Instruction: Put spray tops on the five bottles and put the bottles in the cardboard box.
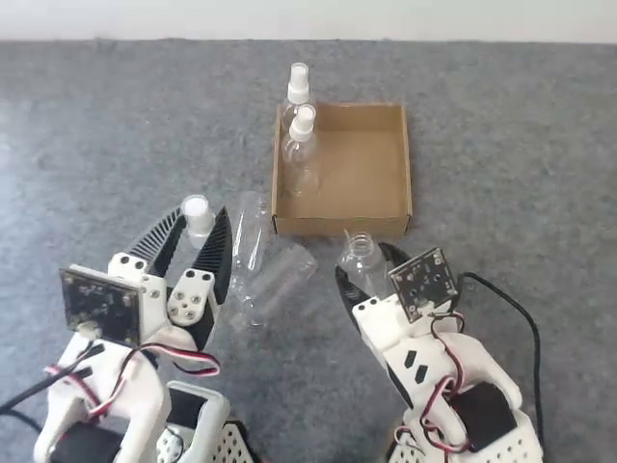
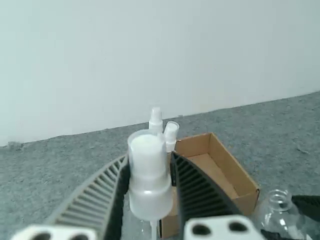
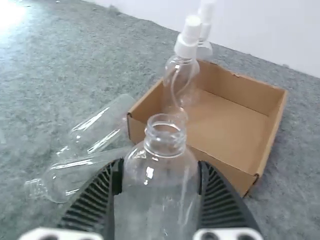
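- Left jaws: closed round a white spray top [image 2: 149,170], which stands upright between them, held above the desk [image 1: 501,125]. In the high view the top [image 1: 196,210] sits at the jaw tips, near the left front corner of the box [image 1: 342,227].
- Right jaws: clamped on the body of an open bottle [image 3: 159,175], which is upright with a bare neck. In the high view this bottle [image 1: 361,258] is just in front of the box's near wall.
- Box: open, in the middle of the desk beyond both arms.
- Capped bottle [image 1: 301,154]: upright inside the box by its left wall.
- Second capped bottle [image 1: 296,92]: close behind the first at the far left corner. Cannot tell whether it is inside the wall.
- Two clear uncapped bottles lie on their sides on the desk between the left jaws and the box, one [image 1: 249,231] nearer the box, the other [image 1: 275,280] nearer the arms.
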Controlling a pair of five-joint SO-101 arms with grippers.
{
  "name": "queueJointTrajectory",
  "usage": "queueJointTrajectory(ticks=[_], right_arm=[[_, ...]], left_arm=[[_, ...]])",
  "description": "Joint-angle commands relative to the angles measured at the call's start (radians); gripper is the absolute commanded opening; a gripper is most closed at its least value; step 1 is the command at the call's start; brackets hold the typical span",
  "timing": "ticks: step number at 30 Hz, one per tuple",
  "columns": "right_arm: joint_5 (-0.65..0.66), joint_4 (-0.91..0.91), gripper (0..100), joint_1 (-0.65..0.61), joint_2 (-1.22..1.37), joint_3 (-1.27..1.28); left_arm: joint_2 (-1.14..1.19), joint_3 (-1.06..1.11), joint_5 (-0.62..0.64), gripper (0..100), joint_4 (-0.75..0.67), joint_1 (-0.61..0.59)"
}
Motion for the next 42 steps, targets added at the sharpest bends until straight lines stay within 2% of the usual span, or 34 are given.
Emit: queueJointTrajectory(ticks=[1, 8, 16, 29, 35, 42], right_arm=[[0.002, -0.024, 4.5, -0.031, -0.018, -0.003], [0.003, -0.024, 4.5, -0.07, -0.018, 0.003], [0.199, -0.159, 4.2, -0.116, -0.018, 0.13], [0.198, -0.182, 4.2, -0.11, -0.018, 0.143], [0.204, -0.179, 4.2, -0.11, -0.018, 0.147], [0.206, -0.179, 4.1, -0.114, -0.018, 0.147]], left_arm=[[-0.006, -0.004, 0.037, 2, -0.049, -0.008], [-0.006, 0.001, 0.052, 2, -0.091, -0.008], [-0.006, 0.001, 0.097, 2, -0.204, -0.005], [-0.006, 0.004, 0.107, 2, -0.35, 0.006], [0.0, 0.007, 0.1, 2, -0.361, 0.146], [-0.005, 0.03, 0.078, 2, -0.365, 0.172]])
